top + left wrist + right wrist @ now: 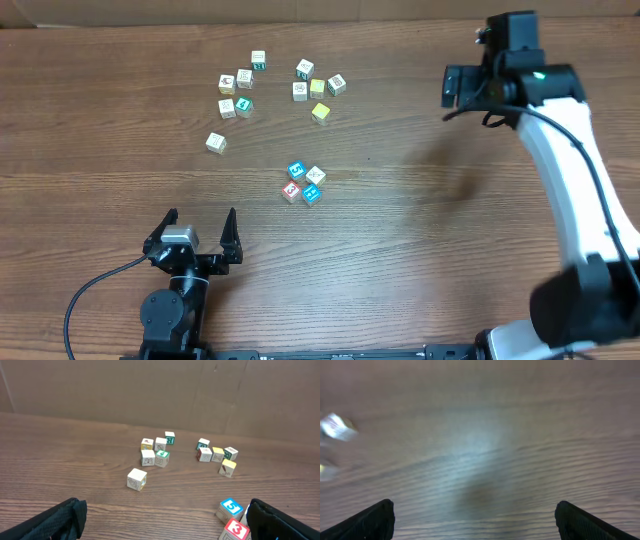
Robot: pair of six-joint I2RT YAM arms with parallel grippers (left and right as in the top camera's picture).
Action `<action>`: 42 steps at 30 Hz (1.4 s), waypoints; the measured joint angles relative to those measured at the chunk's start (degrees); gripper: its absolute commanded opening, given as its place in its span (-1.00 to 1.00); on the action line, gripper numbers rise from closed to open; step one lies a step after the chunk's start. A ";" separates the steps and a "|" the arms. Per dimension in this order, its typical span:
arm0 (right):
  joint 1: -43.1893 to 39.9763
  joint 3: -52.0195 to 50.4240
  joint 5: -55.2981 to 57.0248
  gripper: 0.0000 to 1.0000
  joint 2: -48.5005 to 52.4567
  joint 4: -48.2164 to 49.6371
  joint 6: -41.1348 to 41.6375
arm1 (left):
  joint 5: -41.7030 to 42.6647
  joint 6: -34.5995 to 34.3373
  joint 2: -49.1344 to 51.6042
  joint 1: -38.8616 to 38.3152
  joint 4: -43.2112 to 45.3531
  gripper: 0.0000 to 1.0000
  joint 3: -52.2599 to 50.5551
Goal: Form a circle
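Left tool (202, 214) low, spread wide, right tool (475, 505) raised, seemingly spread

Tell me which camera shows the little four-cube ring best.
Overhead: all four cubes of the ring show unobstructed. The left wrist view catches only part, a blue cube and the red cube, at the bottom edge. The right wrist view is blurred and shows none.

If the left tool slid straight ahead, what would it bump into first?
Probably the lone cube, which sits nearly straight ahead of the open left tool. The circle lies off to its right. Depth is hard to judge, so it might just slip past.
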 measured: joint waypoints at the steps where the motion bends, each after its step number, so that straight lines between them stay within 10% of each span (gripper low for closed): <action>1: 0.02 0.00 0.02 1.00 -1.46 0.04 0.02 | 0.00 0.00 0.00 0.00 0.00 0.99 0.00; 27: 0.00 -16.59 1.68 1.00 -5.66 10.40 -0.02 | 0.22 0.00 0.00 0.00 0.00 0.99 0.00; 42: 0.00 -66.16 -12.68 1.00 -28.13 69.53 0.00 | 0.39 0.02 -0.04 0.00 -0.02 0.99 0.00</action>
